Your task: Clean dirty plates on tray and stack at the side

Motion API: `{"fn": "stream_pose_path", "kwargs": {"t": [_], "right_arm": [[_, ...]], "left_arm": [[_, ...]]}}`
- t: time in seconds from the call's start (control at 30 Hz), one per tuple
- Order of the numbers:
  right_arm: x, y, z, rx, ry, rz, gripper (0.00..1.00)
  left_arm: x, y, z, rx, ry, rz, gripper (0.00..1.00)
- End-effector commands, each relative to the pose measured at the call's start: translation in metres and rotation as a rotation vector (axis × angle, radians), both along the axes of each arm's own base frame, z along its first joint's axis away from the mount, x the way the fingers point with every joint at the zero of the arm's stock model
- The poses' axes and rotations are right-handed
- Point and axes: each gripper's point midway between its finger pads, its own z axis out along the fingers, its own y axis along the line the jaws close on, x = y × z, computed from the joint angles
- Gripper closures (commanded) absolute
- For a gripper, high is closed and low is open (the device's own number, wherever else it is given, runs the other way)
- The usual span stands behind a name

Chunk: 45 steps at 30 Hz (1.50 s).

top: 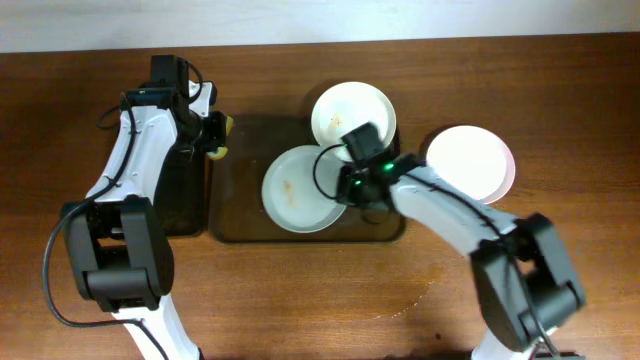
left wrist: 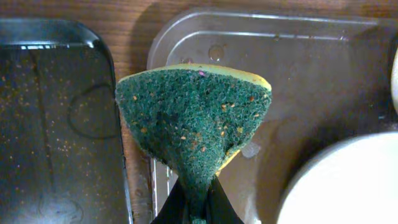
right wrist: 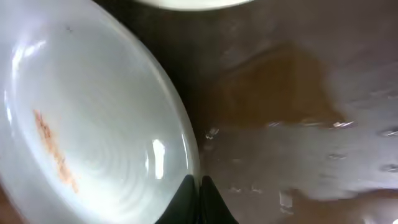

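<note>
The dark-brown tray (top: 235, 205) holds two plates. A pale plate (top: 298, 190) with orange-brown smears lies at its middle; my right gripper (top: 347, 185) is shut on its right rim, as the right wrist view shows (right wrist: 196, 186) with the plate (right wrist: 81, 124) to the left. A cream plate (top: 352, 112) sits at the tray's back right. A third white plate (top: 468, 160) lies on the table right of the tray. My left gripper (left wrist: 198, 205) is shut on a green-and-yellow sponge (left wrist: 196, 118) over the tray's left edge (left wrist: 163, 180), also seen overhead (top: 217, 135).
A narrow black tray (top: 182, 205) lies left of the brown tray and shows in the left wrist view (left wrist: 56, 124). A wet patch (top: 415, 300) marks the wooden table in front of the tray. Both arms reach in from the near side.
</note>
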Motion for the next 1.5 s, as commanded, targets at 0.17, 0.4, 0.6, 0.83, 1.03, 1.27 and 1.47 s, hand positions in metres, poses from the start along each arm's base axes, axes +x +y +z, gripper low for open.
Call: {"fn": "stream_pose_path", "kwargs": {"t": [0.17,0.4,0.6,0.83,1.03,1.27,1.47], "right_arm": [[0.005,0.035,-0.054,0.088,0.077,-0.178,0.96],[0.004,0.04,-0.053,0.101,0.076,-0.125,0.96],[0.003,0.041,-0.053,0.105,0.077,-0.11,0.96],[0.003,0.041,-0.053,0.105,0.078,-0.11,0.96],[0.002,0.041,-0.053,0.103,0.08,-0.111,0.96],[0.001,0.043,-0.053,0.114,0.084,-0.098,0.96],[0.0,0.046,-0.052,0.125,0.088,-0.077,0.96]], "left_arm": [[-0.02,-0.068,-0.017,-0.071,0.044,-0.163,0.99],[-0.069,-0.088,-0.089,0.066,0.128,-0.209,0.99],[-0.115,-0.137,-0.086,-0.252,0.226,-0.406,0.99],[-0.051,-0.053,-0.099,0.253,0.041,-0.076,0.99],[-0.039,-0.039,-0.095,0.341,-0.015,-0.044,0.99],[-0.125,-0.145,-0.08,-0.317,0.259,-0.415,0.99],[-0.067,-0.126,-0.087,-0.152,0.052,-0.332,0.99]]}}
